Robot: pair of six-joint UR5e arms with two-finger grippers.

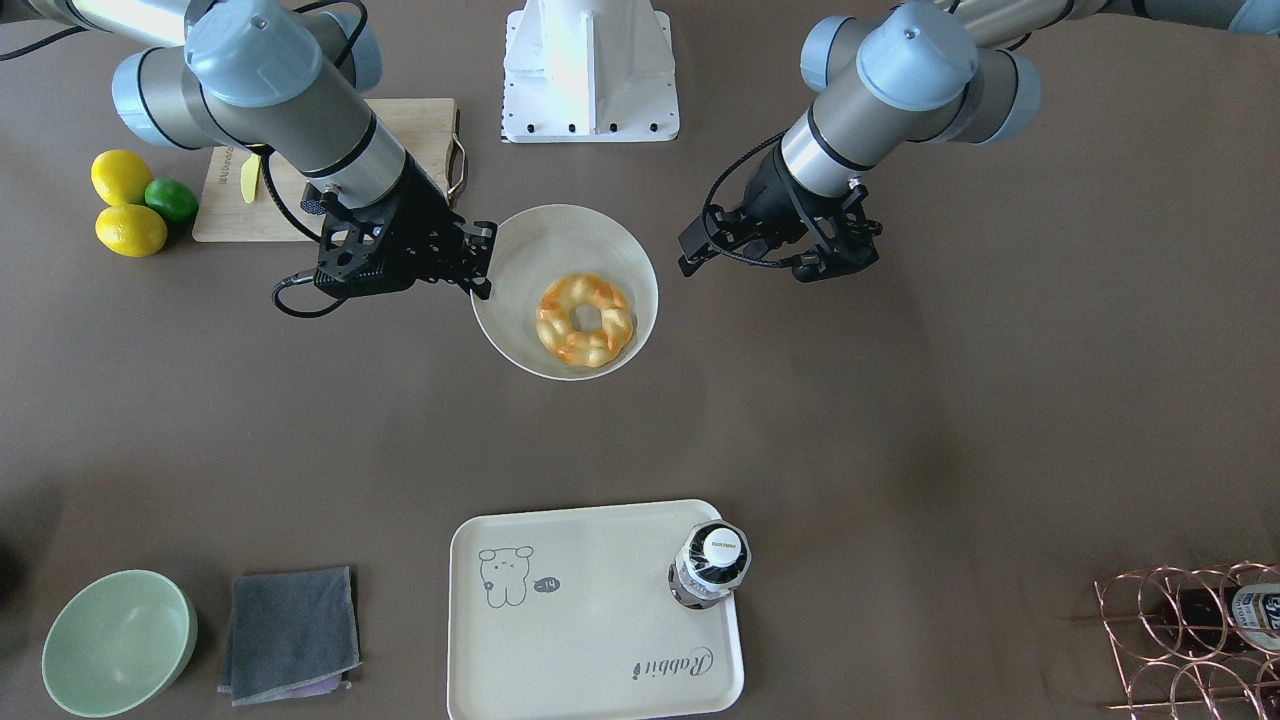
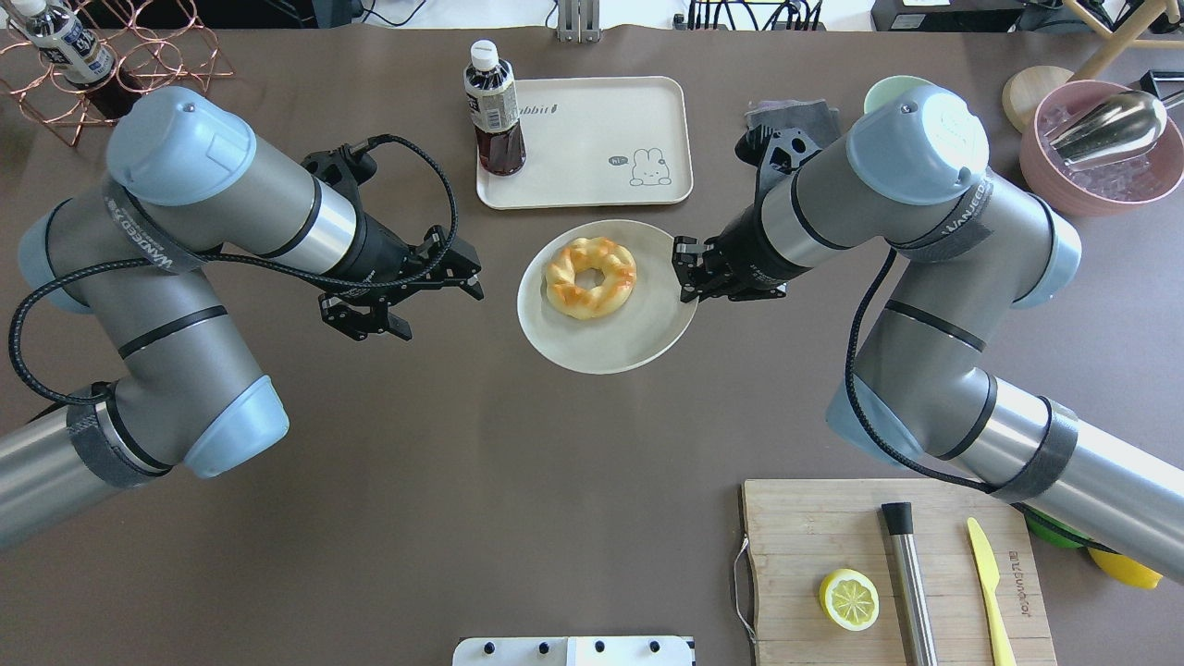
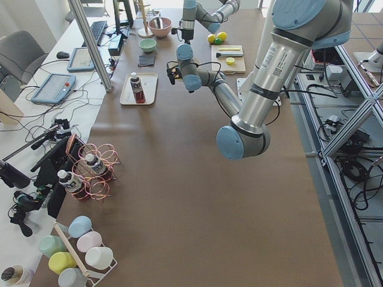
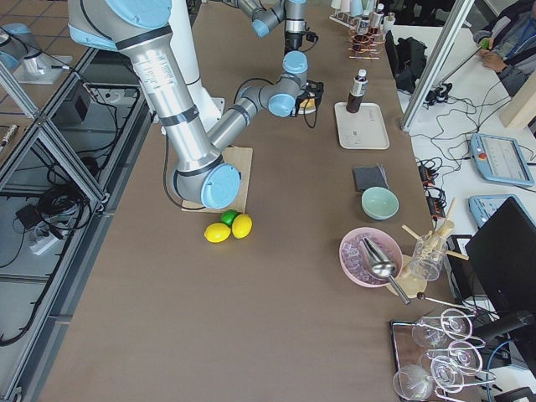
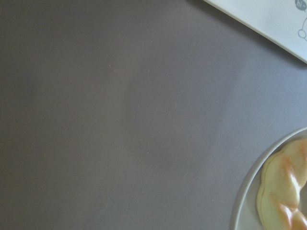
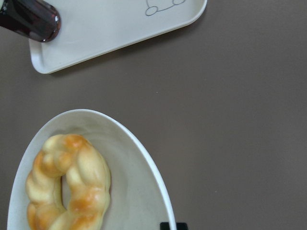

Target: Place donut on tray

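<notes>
The donut, a twisted golden ring with orange-brown patches, lies on a round white plate at mid-table. The plate looks tilted. My right gripper is shut on the plate's rim; one fingertip shows at the rim beside the donut. My left gripper is open and empty, a short way from the plate's other side. The cream tray with its rabbit drawing lies beyond the plate, away from the robot.
A dark drink bottle stands on one corner of the tray. A green bowl and grey cloth lie beside the tray. A cutting board with a lemon half, lemons and a wire rack sit at the edges.
</notes>
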